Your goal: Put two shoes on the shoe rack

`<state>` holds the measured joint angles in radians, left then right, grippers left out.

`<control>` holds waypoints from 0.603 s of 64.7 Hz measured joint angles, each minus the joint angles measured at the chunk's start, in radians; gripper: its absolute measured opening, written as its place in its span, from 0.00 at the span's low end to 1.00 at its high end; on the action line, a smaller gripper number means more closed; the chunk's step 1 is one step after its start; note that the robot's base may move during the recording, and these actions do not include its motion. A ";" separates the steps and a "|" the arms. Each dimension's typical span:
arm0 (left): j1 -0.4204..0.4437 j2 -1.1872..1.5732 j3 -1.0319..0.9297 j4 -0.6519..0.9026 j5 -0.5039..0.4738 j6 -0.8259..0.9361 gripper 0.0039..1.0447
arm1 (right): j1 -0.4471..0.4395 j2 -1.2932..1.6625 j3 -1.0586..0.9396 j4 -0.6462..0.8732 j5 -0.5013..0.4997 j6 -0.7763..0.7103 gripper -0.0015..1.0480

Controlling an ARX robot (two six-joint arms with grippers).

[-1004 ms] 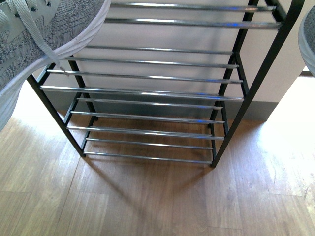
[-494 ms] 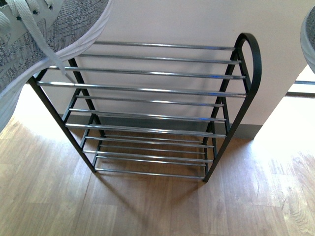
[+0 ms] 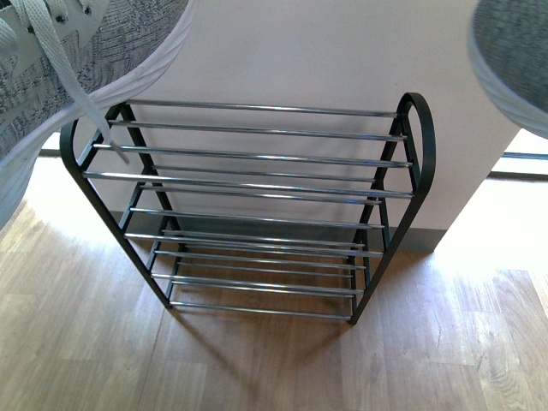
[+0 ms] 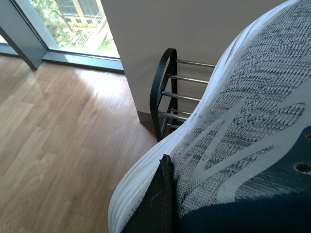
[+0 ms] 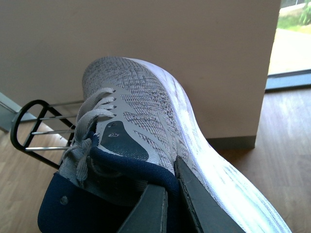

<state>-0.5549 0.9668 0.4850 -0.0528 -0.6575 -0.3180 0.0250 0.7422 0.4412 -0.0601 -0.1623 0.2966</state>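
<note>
The left shoe (image 3: 77,51) and right shoe (image 3: 514,60) are held aloft, neither on the shoe rack (image 3: 248,158) yet. The left gripper (image 4: 164,187) clamps the left shoe; the right gripper (image 5: 170,182) pinches the right shoe's heel collar. Since a second ago the whole rack has come into the front view, and more of the right shoe shows

left fingers (image 4: 158,208): only one showed, thin, almost black, with tiny pale scratches | right fingers (image 5: 199,208): two showed, dark grey, flat, smooth, each got narrower toward its tip
</note>
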 joint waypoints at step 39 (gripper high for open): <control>0.000 0.000 0.000 0.000 0.000 0.000 0.01 | 0.556 0.870 0.526 -0.026 0.618 0.651 0.01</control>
<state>-0.5549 0.9668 0.4850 -0.0528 -0.6571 -0.3180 0.5812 1.6119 0.9672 -0.0864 0.4561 0.9474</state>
